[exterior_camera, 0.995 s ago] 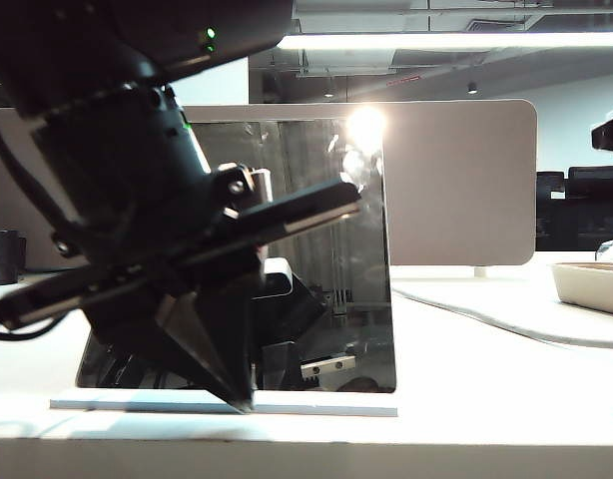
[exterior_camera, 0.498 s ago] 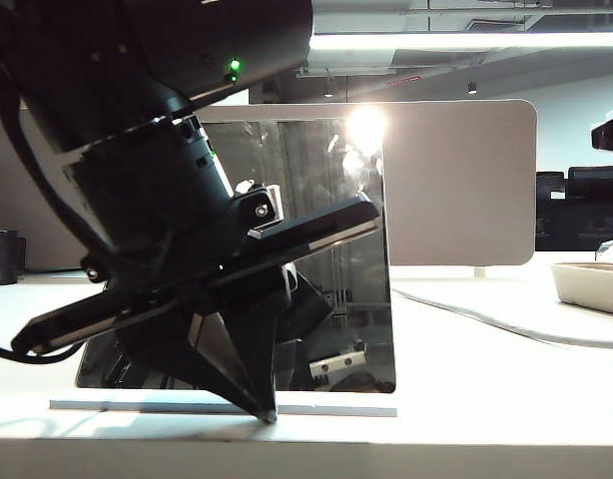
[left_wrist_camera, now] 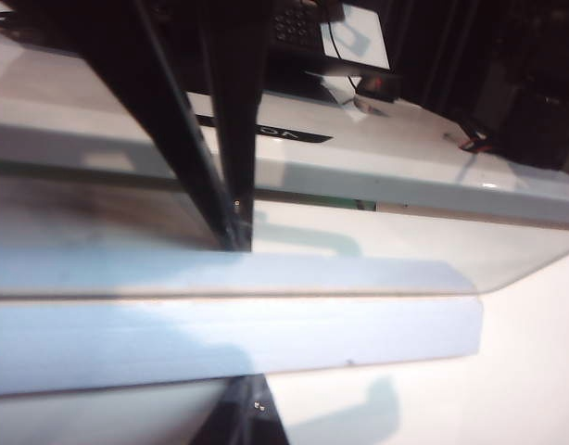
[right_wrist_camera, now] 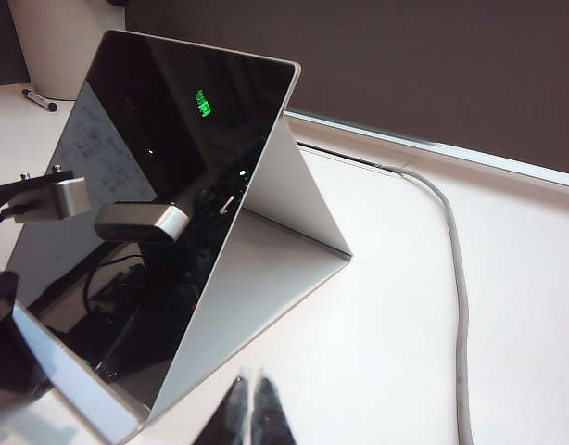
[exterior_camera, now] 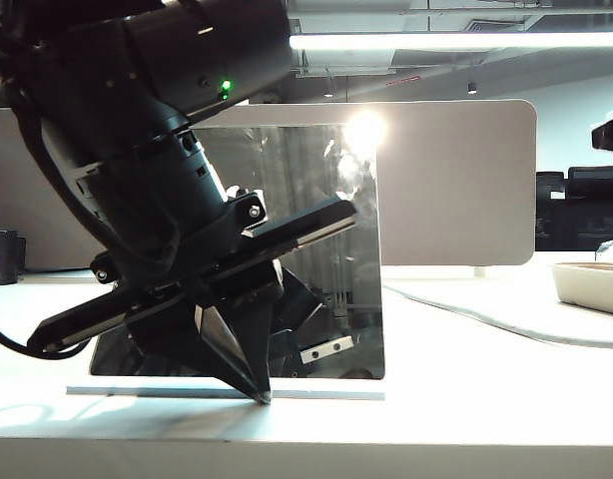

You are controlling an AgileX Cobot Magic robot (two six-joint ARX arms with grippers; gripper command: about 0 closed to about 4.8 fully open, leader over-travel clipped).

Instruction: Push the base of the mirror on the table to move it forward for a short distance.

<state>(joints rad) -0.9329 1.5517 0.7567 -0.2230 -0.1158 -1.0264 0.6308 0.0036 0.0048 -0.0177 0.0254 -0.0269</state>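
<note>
Left hand (exterior_camera: 259, 394): fingers together, tips forming one point, nothing clamped. You have it down at the front edge of the mirror's base, near the middle of the plate; contact looks made, but I can't confirm it from the exterior view.
Right hand (right_wrist_camera: 250, 408): fingertips appear pressed together and empty. It hovers clear of the worktop, off to the mirror's side, not involved.
Base of the mirror (exterior_camera: 316, 393): thin white plate lying flat on the worktop (exterior_camera: 486, 399), near its front edge. In the left wrist view the base (left_wrist_camera: 266, 334) is a pale band across the lower middle, ending short of the right edge.
Mirror (exterior_camera: 336, 249): dark panel rising from the base, leaning back on a white rear support, glare at the upper corner.
Step, my read: push under way or about to start; how far along the task is, I can't judge.
Risk 1: tip rides up over the thin plate edge and hits the glass. Cause: you're too high or angled too steep.
Risk 2: mirror yaws instead of sliding straight. Cause: single-point contact off the plate's centre.
Risk 3: base lifts and the stand tips back. Cause: pushing above the plate.
Risk 4: grey cable (right_wrist_camera: 456, 278) lies beside the stand; watch for a snag if it drifts that way.
</note>
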